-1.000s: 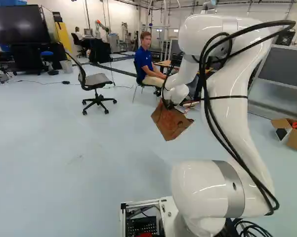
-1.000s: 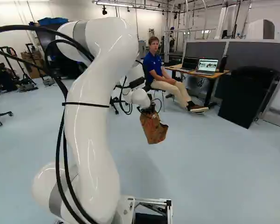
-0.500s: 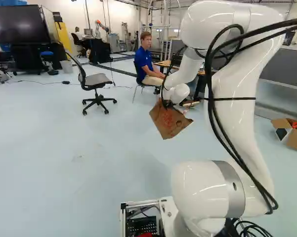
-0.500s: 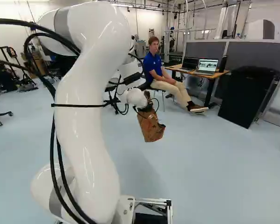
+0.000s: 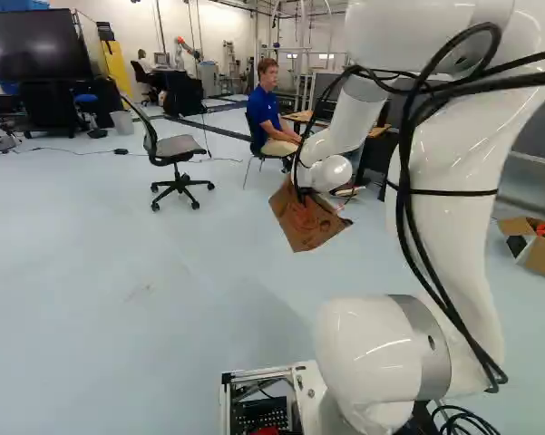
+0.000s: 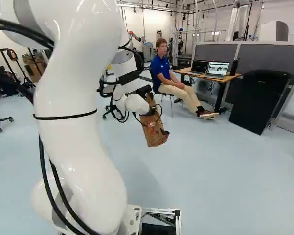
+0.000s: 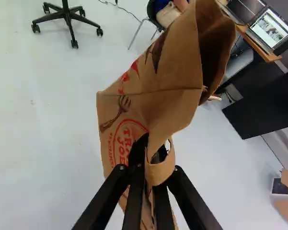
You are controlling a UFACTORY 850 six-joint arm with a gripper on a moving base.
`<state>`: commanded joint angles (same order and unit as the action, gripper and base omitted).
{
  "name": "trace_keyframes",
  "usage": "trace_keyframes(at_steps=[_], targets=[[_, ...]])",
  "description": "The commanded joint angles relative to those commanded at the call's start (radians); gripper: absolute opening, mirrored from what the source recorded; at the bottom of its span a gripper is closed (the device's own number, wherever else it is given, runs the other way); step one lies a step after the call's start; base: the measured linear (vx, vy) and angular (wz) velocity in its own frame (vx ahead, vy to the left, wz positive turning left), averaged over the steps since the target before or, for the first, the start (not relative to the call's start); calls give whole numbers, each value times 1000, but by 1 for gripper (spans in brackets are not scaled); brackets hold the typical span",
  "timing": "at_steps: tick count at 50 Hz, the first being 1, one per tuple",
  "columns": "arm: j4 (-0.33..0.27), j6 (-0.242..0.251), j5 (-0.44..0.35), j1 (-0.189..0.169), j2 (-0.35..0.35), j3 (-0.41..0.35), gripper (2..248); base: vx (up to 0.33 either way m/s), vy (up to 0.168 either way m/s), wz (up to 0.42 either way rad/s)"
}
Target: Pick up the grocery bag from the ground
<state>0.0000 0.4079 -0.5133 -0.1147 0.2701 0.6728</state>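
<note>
Above the smooth pale-blue floor [image 5: 100, 335], your slim black fingers [image 7: 137, 152] are pinching the printed brown paper grocery bag [image 7: 165, 86], apparently by its handle, likely because a narrow strip grips easily. It's tilted; your lift looks done.

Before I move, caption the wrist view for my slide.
A brown paper grocery bag gripped in the pincer above the pale floor, a wheeled chair base and an open laptop beyond.

Bag [image 6: 155, 134] in pincer [image 6: 150, 111] above floor [image 6: 220, 176]
</note>
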Motion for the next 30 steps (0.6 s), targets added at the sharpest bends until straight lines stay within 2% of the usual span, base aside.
trace_keyframes(at_steps=[30], targets=[[0,-198,-175,56,-267,-285,22,0,0,0]])
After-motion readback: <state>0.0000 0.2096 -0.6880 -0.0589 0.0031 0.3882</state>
